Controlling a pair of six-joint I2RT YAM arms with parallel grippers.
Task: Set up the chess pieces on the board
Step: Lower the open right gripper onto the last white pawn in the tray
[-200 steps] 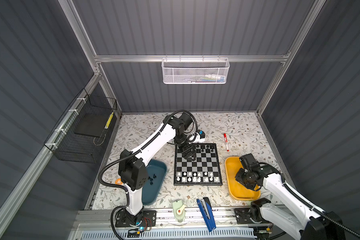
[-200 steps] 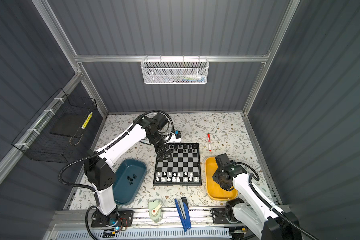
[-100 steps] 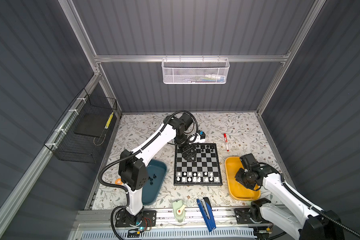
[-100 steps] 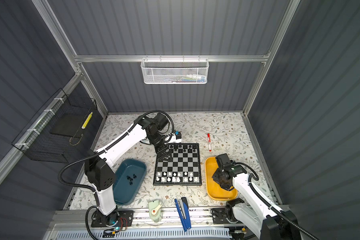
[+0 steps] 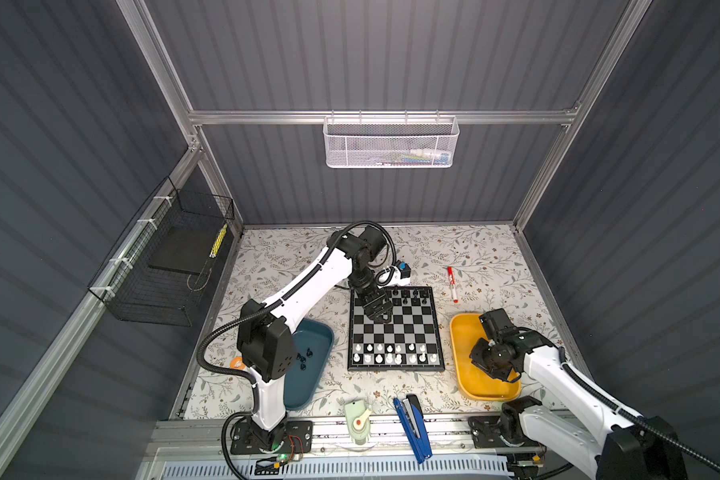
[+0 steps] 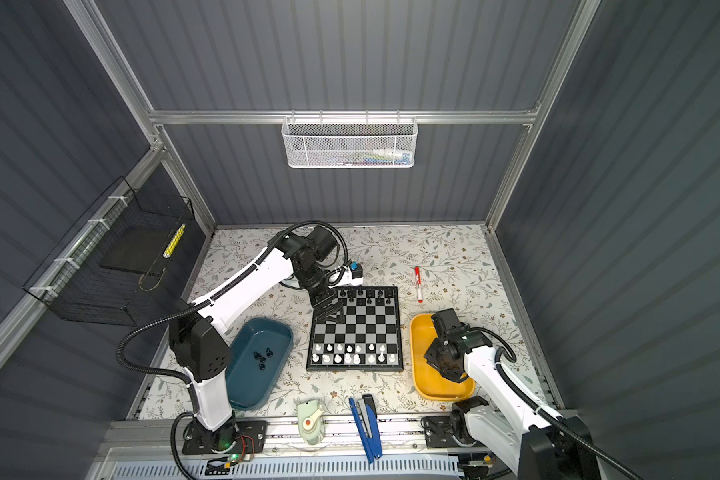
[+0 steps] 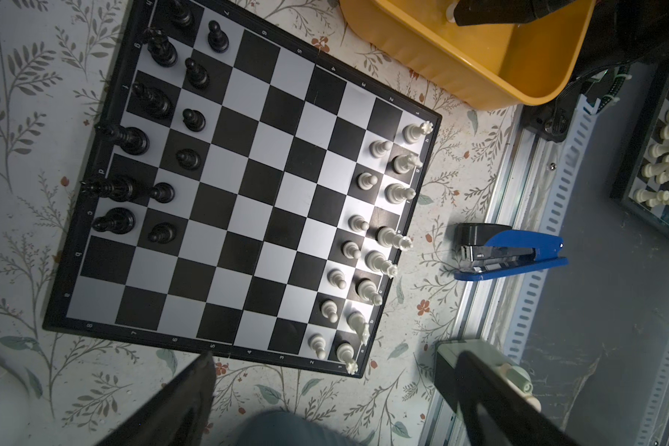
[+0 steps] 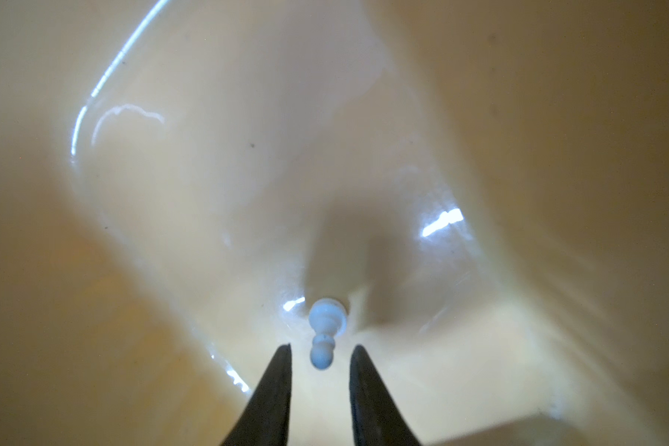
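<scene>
The board lies mid-table, seen in both top views. White chess pieces fill its two near rows and black ones stand along the far rows. A few black pieces lie in the teal tray. My left gripper hangs open above the board's far left squares, and the left wrist view shows its fingers wide apart and empty. My right gripper is down in the yellow tray, its jaws either side of a white pawn's head, with a gap on each side.
A red marker lies beyond the board's right corner and a white-and-blue part of my left arm to its left. A blue stapler and a green device sit at the front rail. A small orange item lies left of the teal tray.
My right gripper has stayed in place inside the yellow tray. My left gripper has stayed still over the board.
</scene>
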